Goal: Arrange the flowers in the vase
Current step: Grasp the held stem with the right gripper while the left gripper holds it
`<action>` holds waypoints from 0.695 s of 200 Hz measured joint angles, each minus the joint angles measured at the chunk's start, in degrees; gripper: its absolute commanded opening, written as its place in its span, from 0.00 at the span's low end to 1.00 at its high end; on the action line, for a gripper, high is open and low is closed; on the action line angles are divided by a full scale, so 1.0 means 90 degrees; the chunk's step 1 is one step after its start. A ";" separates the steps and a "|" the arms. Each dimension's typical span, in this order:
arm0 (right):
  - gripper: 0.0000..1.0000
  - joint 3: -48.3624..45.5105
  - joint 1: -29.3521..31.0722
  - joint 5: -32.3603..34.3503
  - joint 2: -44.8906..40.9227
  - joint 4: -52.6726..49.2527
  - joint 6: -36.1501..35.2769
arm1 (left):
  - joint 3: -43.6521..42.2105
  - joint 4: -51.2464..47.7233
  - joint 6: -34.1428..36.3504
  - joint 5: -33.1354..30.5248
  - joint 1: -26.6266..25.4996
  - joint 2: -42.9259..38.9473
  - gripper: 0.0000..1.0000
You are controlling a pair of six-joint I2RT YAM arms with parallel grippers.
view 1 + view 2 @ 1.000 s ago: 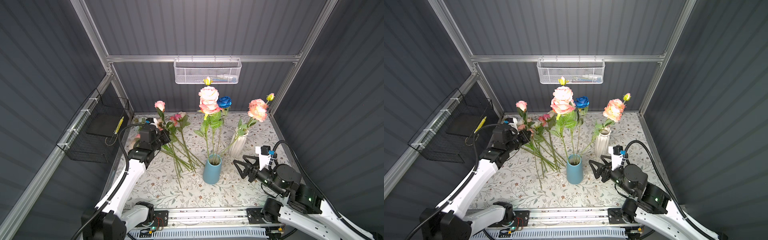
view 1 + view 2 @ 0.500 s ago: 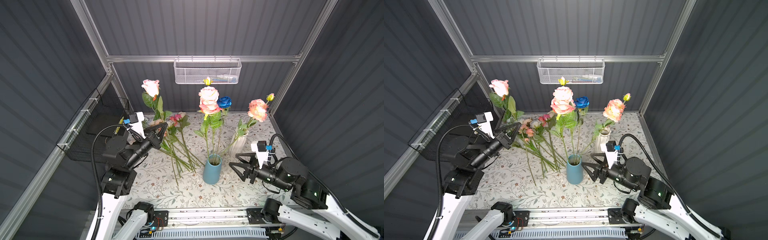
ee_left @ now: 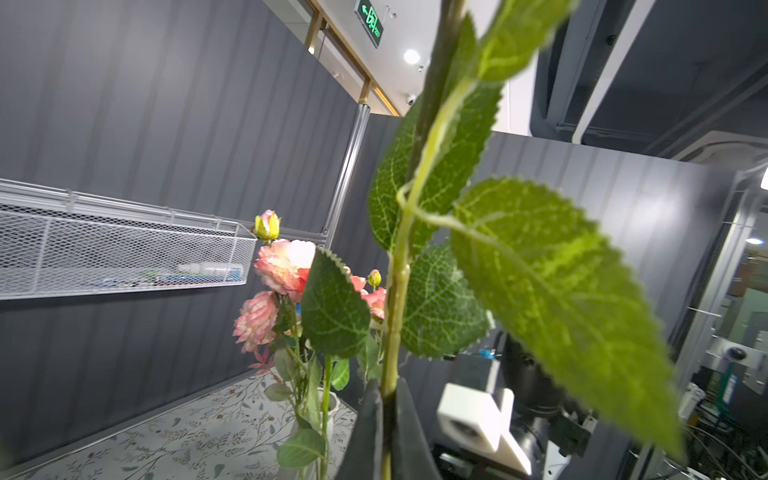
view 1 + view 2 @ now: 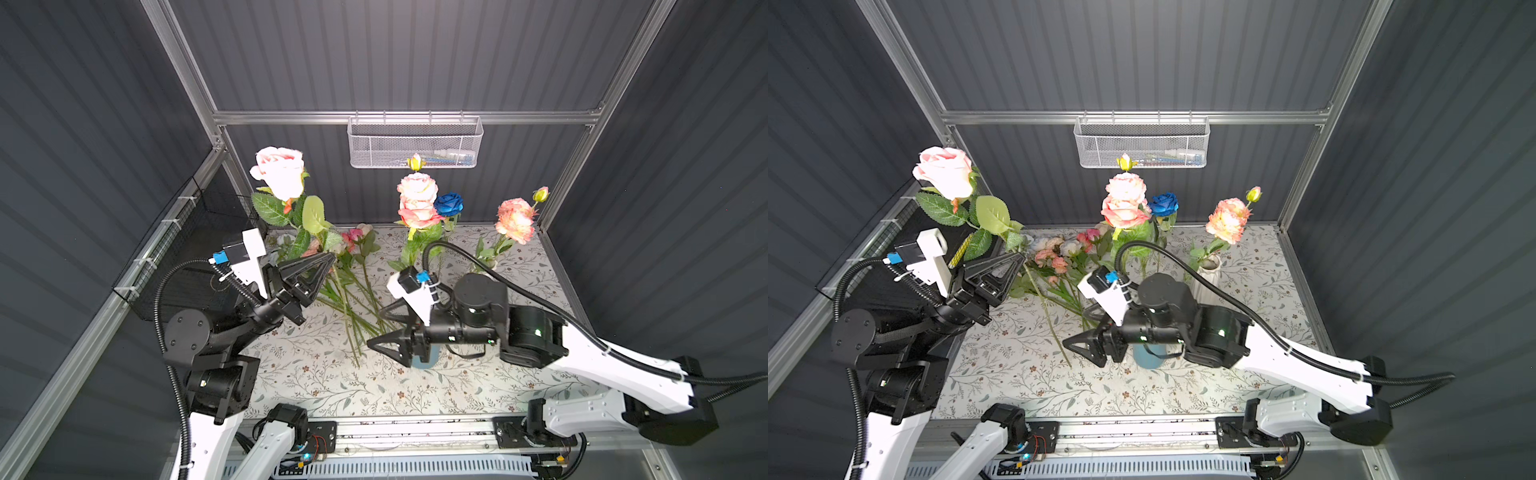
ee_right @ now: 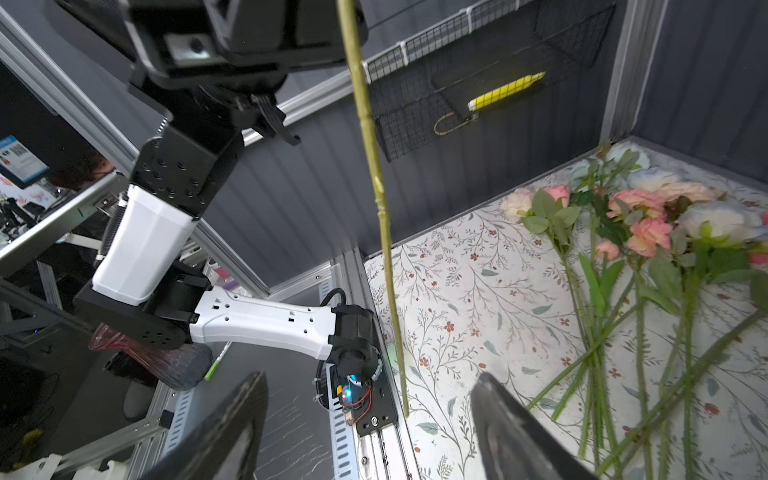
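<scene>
In both top views: left gripper [image 4: 331, 258] pinches pink rose [image 4: 279, 171] by stem, bloom high at 10 o'clock; right gripper [image 4: 374, 329] spread, empty, hiding most of blue vase [image 4: 423, 365] at 6 o'clock; loose flowers [image 4: 353, 291] lie on mat [image 4: 332, 386] between arms

Left wrist: fingers [image 3: 370, 432] pressed together on stem [image 3: 397, 299]

Right wrist: fingers [image 5: 232, 432] wide apart, stem end [image 5: 382, 208] hanging beyond, touching neither

White arm shells [image 4: 623, 370], black joint housings [image 4: 532, 336], corrugated black cables [image 4: 158, 307], white camera mounts [image 4: 253, 249]

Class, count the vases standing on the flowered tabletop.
2: a blue vase near the middle, largely hidden behind the right gripper, and a white vase further back, right of it.
</scene>
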 measured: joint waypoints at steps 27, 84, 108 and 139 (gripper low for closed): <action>0.81 0.0478 0.0007 -0.0121 0.0534 0.0058 -0.0056 | -0.0199 0.0408 -0.0340 0.0340 0.0000 -0.0046 0.00; 0.20 0.0838 0.0019 -0.0607 0.0821 0.0418 -0.0109 | -0.0415 0.0991 -0.0865 0.0763 0.0000 0.0010 0.01; 0.00 0.0821 0.0017 -0.0605 0.0811 0.0512 -0.0192 | -0.0476 0.1132 -0.0957 0.0767 0.0000 0.0024 0.59; 0.00 0.0364 0.0019 -0.0364 0.0461 0.0714 -0.0170 | -0.0508 0.0925 -0.0925 0.0607 0.0000 0.0005 1.00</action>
